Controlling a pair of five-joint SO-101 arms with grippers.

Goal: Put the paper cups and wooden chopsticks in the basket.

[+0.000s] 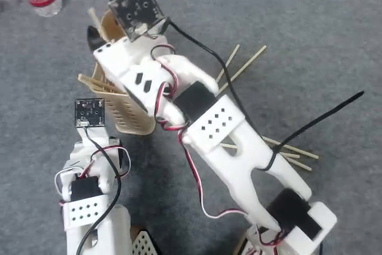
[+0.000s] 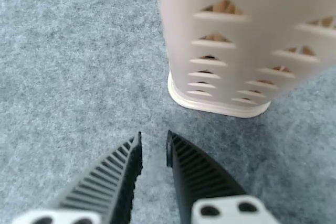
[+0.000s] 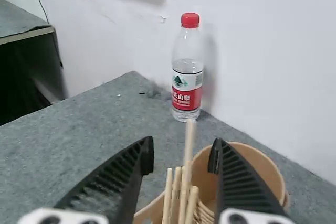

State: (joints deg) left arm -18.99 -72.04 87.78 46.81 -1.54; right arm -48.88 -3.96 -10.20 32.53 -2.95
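Right wrist view: chopsticks (image 3: 188, 136) upright inside wide-spread right hand (image 3: 181, 148); paper cup (image 3: 254, 165) just beside

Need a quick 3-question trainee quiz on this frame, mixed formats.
1. True or false: all the wooden chopsticks are already in the basket.
2. The right gripper hangs open over: A) the water bottle B) the paper cup in the basket C) a plate.
3. Fill in: the left gripper holds ____.
Key: 1 false, several lie on the grey mat; 2 B; 3 nothing.
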